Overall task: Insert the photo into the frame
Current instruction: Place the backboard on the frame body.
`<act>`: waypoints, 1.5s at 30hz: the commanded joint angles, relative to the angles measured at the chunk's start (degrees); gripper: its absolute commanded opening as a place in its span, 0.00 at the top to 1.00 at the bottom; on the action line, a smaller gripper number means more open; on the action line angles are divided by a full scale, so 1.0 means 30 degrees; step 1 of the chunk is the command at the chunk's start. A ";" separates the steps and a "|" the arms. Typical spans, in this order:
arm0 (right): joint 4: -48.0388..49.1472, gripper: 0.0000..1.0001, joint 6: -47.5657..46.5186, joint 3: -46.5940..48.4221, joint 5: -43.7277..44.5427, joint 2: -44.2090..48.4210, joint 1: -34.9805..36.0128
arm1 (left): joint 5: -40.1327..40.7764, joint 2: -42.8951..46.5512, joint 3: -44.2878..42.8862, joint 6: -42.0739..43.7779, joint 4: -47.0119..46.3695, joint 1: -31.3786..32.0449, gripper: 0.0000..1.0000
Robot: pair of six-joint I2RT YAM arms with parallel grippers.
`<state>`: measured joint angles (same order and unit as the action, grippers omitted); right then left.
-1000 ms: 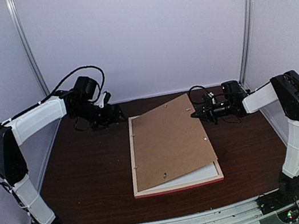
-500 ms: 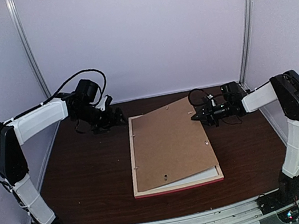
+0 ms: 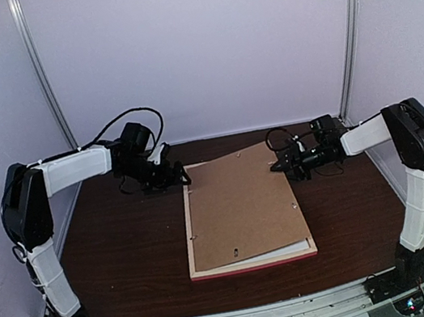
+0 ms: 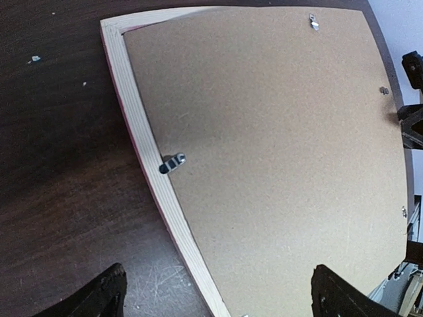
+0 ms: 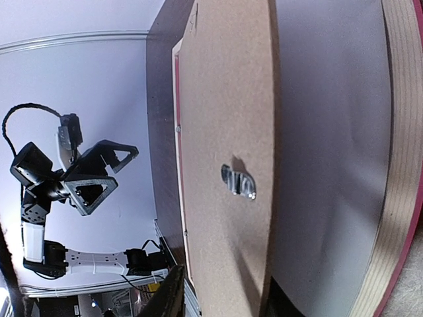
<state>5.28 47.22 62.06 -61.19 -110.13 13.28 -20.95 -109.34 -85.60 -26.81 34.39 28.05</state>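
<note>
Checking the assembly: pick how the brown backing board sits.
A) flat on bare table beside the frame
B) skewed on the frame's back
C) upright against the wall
B: the top view shows the brown backing board lying rotated on the frame, with a white strip uncovered at its near right corner.

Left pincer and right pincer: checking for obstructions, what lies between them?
The backing board, its far end, resting askew on the frame; the top view shows it.
</note>
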 commanded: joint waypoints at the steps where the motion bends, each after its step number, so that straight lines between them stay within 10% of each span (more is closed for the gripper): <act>1: -0.0764 0.65 -0.0919 0.0810 0.0127 -0.0359 0.0173 | -0.0403 -0.0998 -0.0494 0.1267 -0.1972 -0.0137 0.02; 45: -0.2771 0.63 -0.2074 0.2725 0.0081 -0.1912 0.0173 | 0.1470 -0.7687 -0.7551 0.3120 0.1660 0.1558 0.03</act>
<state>-4.60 41.50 68.97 -60.20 -115.87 13.28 -19.42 -132.97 -108.31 -16.47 36.07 31.99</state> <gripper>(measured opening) 0.366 0.967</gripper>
